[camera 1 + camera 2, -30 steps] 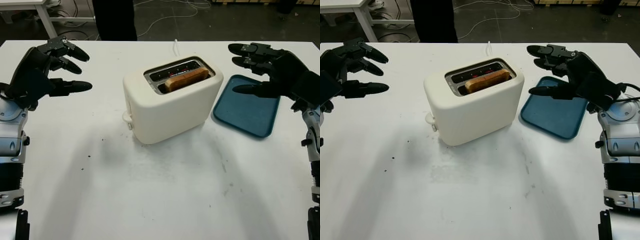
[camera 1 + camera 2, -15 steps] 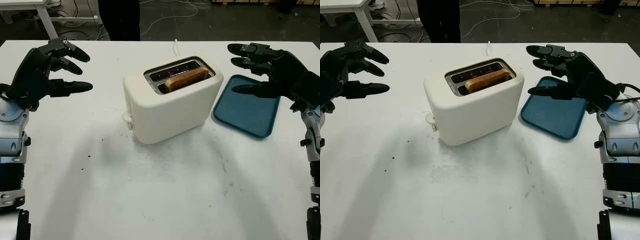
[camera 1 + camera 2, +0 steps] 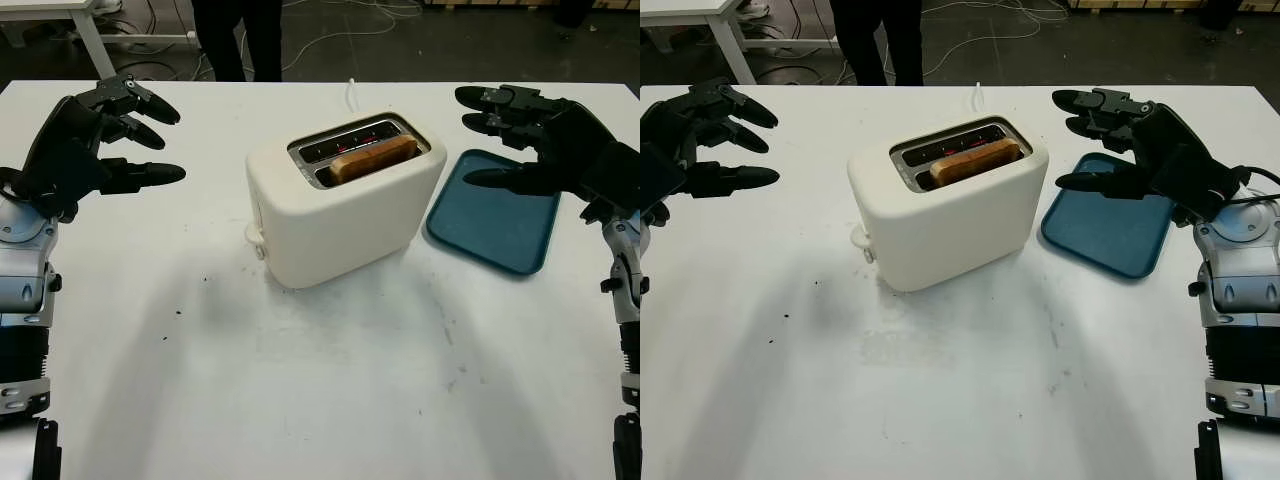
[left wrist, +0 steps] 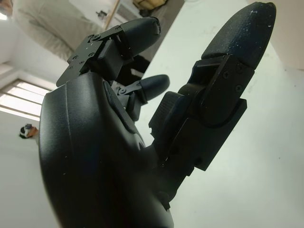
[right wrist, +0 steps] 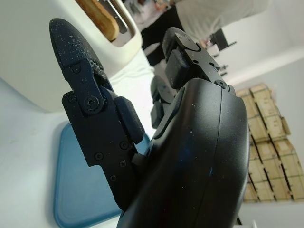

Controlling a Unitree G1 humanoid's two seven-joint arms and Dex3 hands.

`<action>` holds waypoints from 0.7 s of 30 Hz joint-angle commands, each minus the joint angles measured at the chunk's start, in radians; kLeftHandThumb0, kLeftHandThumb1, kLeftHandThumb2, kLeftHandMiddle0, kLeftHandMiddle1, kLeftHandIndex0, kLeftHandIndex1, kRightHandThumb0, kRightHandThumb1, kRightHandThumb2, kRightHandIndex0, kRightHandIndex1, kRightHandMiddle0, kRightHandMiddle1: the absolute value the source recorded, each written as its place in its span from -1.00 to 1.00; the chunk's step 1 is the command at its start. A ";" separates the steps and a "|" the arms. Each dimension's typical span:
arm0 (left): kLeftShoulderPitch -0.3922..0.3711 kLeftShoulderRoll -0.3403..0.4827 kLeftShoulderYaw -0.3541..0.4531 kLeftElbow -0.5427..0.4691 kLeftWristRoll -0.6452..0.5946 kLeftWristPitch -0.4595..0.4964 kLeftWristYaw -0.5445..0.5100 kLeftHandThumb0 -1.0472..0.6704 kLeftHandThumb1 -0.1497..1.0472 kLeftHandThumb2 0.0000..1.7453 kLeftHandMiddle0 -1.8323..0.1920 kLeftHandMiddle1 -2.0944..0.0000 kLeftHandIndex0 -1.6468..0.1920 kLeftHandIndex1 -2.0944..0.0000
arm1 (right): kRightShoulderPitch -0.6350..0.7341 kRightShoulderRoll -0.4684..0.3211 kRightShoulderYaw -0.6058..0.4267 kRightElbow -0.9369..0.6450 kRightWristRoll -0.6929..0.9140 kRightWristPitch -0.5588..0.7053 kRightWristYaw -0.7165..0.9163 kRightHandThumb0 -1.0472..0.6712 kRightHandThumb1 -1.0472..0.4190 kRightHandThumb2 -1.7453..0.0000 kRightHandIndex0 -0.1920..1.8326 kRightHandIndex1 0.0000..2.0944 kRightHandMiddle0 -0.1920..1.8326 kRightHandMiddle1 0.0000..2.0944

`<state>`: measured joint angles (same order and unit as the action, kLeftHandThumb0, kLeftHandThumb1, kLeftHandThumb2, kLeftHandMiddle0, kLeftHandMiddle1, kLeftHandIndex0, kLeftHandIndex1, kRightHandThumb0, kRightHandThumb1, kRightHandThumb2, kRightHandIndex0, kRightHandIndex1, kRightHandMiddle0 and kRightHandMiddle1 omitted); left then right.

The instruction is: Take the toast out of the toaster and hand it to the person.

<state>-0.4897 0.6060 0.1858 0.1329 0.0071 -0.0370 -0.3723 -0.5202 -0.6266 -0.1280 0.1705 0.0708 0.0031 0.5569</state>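
Standing at the middle of the white table (image 3: 320, 390), the cream toaster (image 3: 340, 205) is carrying one slice of toast (image 3: 373, 158) in its nearer slot, the browned top edge poking just above the rim. The farther slot is showing only dark metal. I am holding my left hand (image 3: 95, 135) open above the table, well apart from the toaster on its left side, gripping nothing. I am holding my right hand (image 3: 545, 145) open as well, hovering over the far edge of the blue tray (image 3: 495, 225), which is lying flat just beside the toaster on its right. Neither hand is touching the toaster or the toast. A white cord (image 3: 352, 92) is running from behind the toaster toward the table's far edge. A person's dark trouser legs (image 3: 240, 40) are standing beyond that far edge.
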 commanded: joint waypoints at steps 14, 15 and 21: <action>-0.003 0.006 0.002 0.010 0.001 -0.014 0.004 -1.00 0.45 -1.00 0.46 -0.25 0.39 -0.14 | 0.002 0.007 0.001 -0.009 0.001 -0.005 -0.013 -0.66 -0.62 1.00 -0.59 -0.70 -0.43 -1.00; -0.003 0.005 0.002 0.011 -0.001 -0.016 0.004 -1.00 0.45 -1.00 0.46 -0.25 0.39 -0.14 | 0.001 0.007 0.001 -0.006 0.002 -0.009 -0.010 -0.66 -0.62 1.00 -0.59 -0.69 -0.43 -1.00; -0.004 0.001 0.004 0.017 -0.007 -0.017 0.003 -1.00 0.43 -1.00 0.47 -0.25 0.39 -0.14 | 0.001 0.009 0.002 -0.014 0.002 0.010 -0.015 -0.66 -0.61 1.00 -0.60 -0.68 -0.43 -1.00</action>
<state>-0.4897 0.6059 0.1858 0.1430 0.0068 -0.0378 -0.3723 -0.5201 -0.6260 -0.1269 0.1696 0.0704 0.0033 0.5508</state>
